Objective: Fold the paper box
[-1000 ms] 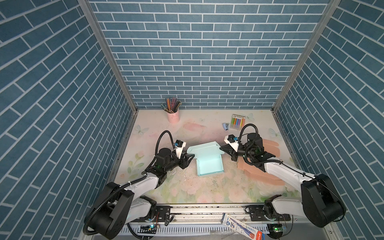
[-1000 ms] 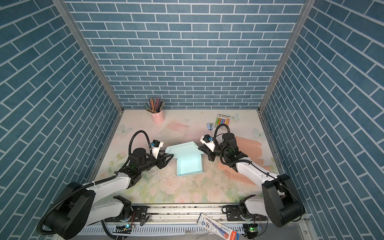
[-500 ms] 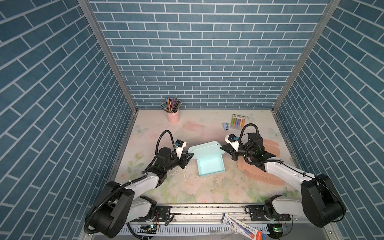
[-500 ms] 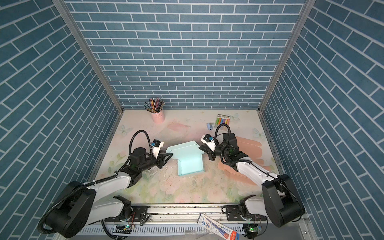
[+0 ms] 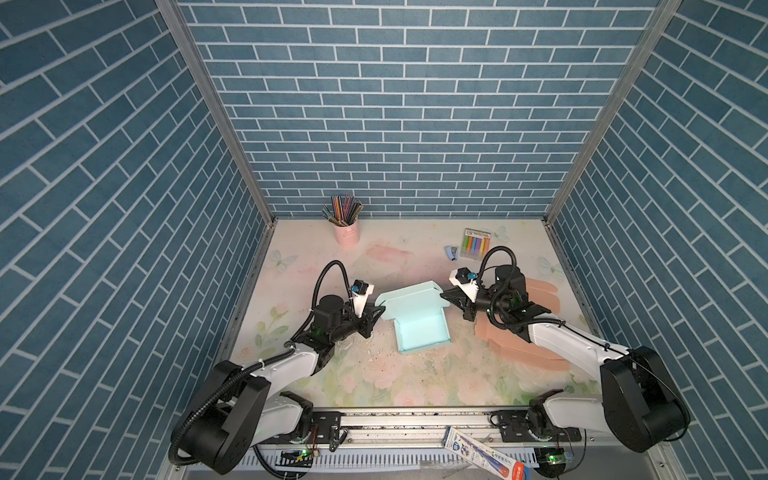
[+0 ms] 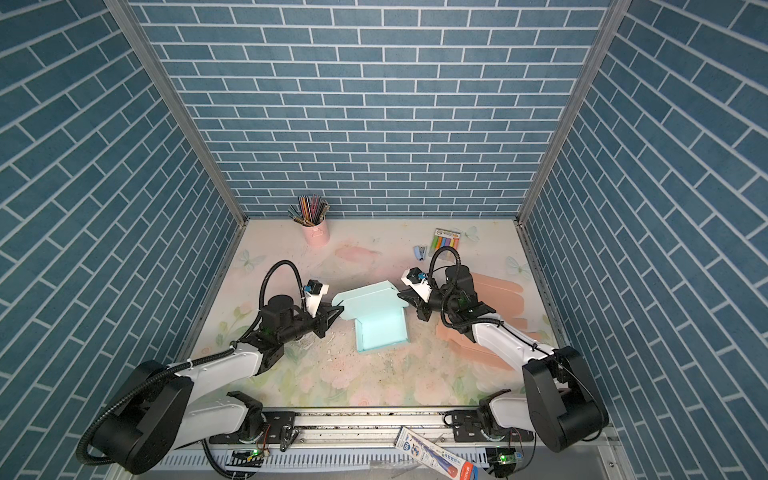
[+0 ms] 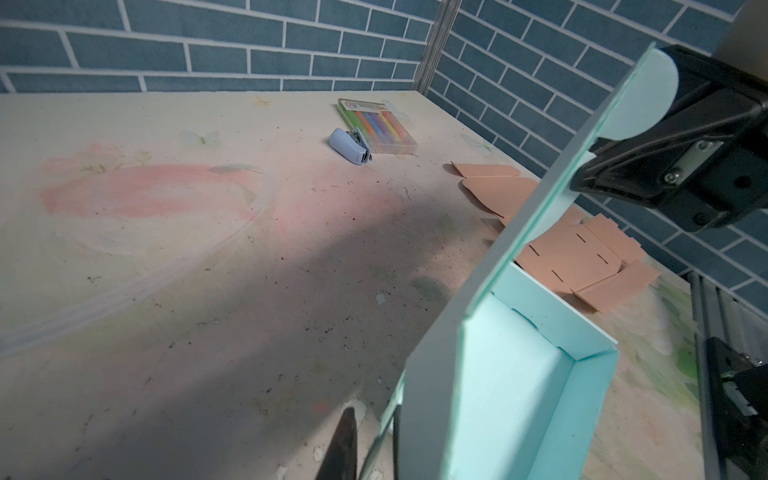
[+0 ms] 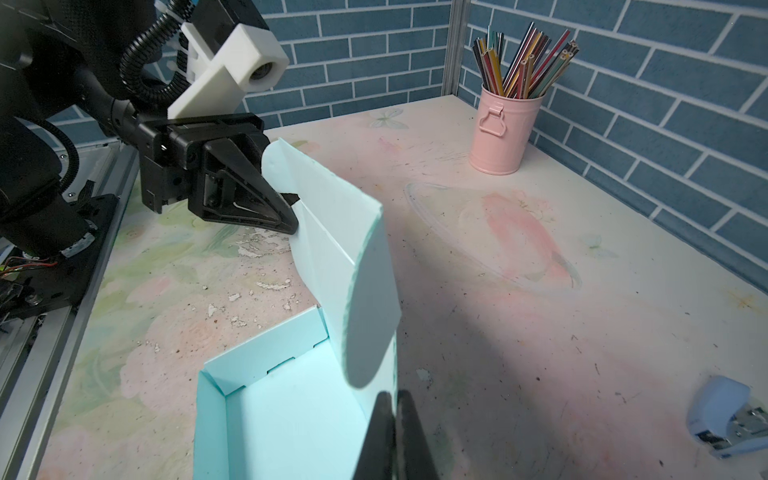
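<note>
The paper box [image 5: 419,332] [image 6: 380,330] is light teal and sits mid-table, an open tray with its lid panel standing up along the far side. My left gripper [image 5: 381,309] [image 6: 340,309] is at the lid's left end. In the right wrist view the left gripper [image 8: 293,212] pinches the rounded ear flap there. In the left wrist view, my left gripper [image 7: 370,419] has its fingers close on either side of the thin paper edge. My right gripper [image 5: 442,296] [image 6: 400,296] [image 8: 395,399] is shut on the lid's right flap.
A pink cup of pencils [image 5: 347,235] stands at the back left. A blue stapler [image 5: 452,252] and a marker pack [image 5: 476,245] lie at the back right. Flat salmon cardboard sheets [image 5: 540,286] lie under the right arm. Paint flakes litter the mat beside the box.
My left gripper's jaws have closed in on the lid's left flap. The right gripper and the box have stayed where they were.
</note>
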Robot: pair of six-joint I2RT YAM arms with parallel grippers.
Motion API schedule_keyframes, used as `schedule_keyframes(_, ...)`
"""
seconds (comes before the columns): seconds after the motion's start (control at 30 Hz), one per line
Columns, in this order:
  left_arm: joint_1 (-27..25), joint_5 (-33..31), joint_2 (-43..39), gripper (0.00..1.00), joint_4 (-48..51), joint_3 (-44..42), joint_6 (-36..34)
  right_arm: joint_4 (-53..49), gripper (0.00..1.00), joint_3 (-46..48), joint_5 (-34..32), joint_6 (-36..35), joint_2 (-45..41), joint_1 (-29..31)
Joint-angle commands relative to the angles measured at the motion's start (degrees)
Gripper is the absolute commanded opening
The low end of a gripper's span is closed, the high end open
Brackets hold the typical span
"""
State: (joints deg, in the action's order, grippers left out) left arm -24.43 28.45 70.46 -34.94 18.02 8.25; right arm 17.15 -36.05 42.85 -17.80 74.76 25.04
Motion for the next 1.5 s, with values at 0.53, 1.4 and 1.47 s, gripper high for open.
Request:
schedule_keyframes(0.53, -8.12, -13.34, -6.55, 0.02, 4.31, 4.43, 2.59, 11.21, 0.0, 2.81, -7.08, 13.65, -0.79, 0.85)
schedule_keyframes(1.4, -12.92, -27.11, -0.68, 0.01, -3.1, 4.13, 2.19, 19.65, 0.22, 4.76, -27.26, 25.31, 4.15, 14.3)
schedule_keyframes(1.47, -12.9, -27.25, 0.72, 0.01, -4.79, 3.89, 1.41, 19.26, 0.22, 5.04, -28.26, 25.12, 4.06, 14.3)
